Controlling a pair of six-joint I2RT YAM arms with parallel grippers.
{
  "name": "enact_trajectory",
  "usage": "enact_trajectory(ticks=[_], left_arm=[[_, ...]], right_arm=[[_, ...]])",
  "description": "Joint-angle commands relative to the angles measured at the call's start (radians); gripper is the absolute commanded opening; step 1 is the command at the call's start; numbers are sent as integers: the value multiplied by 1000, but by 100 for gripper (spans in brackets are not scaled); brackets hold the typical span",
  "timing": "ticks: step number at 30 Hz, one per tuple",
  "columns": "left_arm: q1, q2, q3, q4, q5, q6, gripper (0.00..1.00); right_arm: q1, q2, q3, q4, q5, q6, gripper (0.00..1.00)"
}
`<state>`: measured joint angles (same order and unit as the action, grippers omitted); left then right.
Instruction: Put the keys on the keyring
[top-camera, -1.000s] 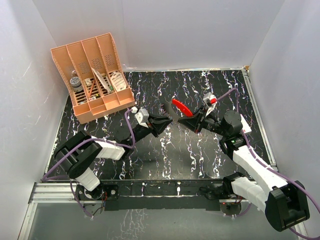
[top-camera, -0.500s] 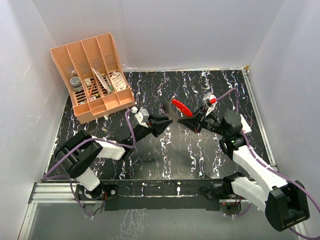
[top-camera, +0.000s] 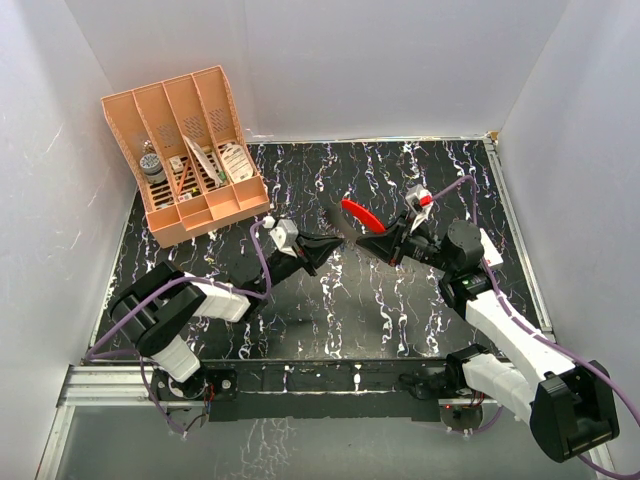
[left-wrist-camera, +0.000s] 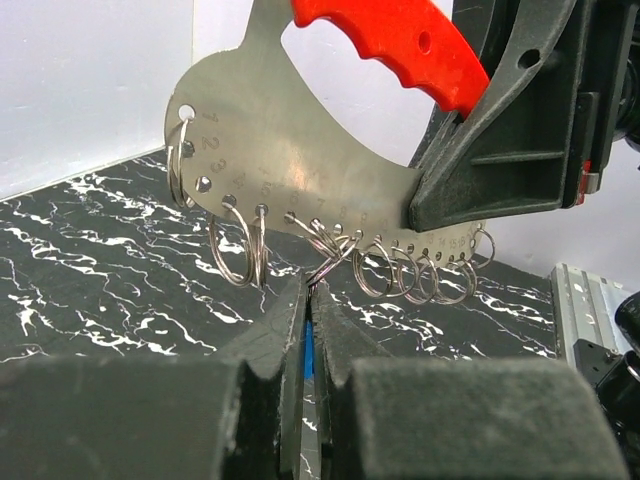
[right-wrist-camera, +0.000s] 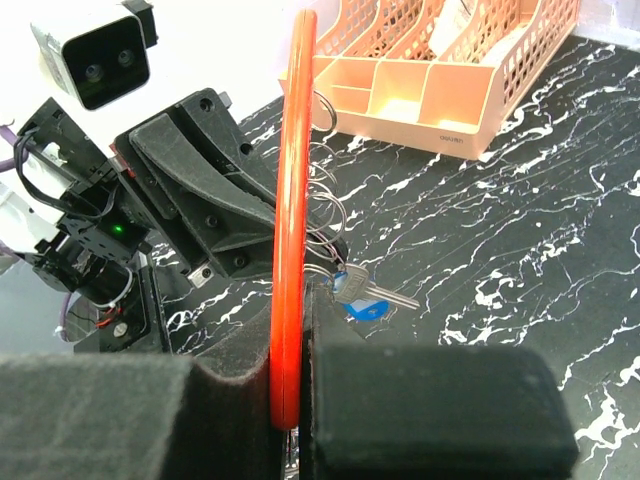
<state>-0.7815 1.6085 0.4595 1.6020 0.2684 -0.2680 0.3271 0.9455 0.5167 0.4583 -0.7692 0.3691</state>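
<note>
Only the left wrist view shows the keyring's (left-wrist-camera: 290, 150) silver plate hung with split rings. The right gripper (top-camera: 375, 241) clamps it on edge mid-table, red side running far-left to near-right; the closed left gripper (top-camera: 336, 241) pinches a split ring, with a blue piece and a silver-headed key (right-wrist-camera: 365, 297) below, blade roughly level, just beside the rings; the peach organiser (top-camera: 215, 205), far left, holds a small jar and cards.

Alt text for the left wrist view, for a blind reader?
The right gripper holds the keyring, a silver plate with a red grip and small rings along its edge. Below, the left gripper is shut on a split ring, a blue sliver behind it.
</note>
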Motion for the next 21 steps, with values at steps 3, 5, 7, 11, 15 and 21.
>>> enact_trajectory(ticks=[3,5,7,11,15,21], left_arm=[[-1,-84,-20,62,-45,70,0],[-1,-117,-13,-6,-57,91,0],[-1,-148,1,-81,-63,118,0],[-1,-182,21,-180,-98,148,0],[-1,-195,51,-268,-125,177,0],[-1,-204,85,-380,-179,222,0]], right_arm=[[4,-11,120,-30,72,-41,0],[4,7,153,-79,80,-64,0],[3,28,198,-153,81,-100,0],[4,58,269,-280,100,-153,0],[4,81,325,-378,115,-201,0],[4,84,377,-469,150,-253,0]])
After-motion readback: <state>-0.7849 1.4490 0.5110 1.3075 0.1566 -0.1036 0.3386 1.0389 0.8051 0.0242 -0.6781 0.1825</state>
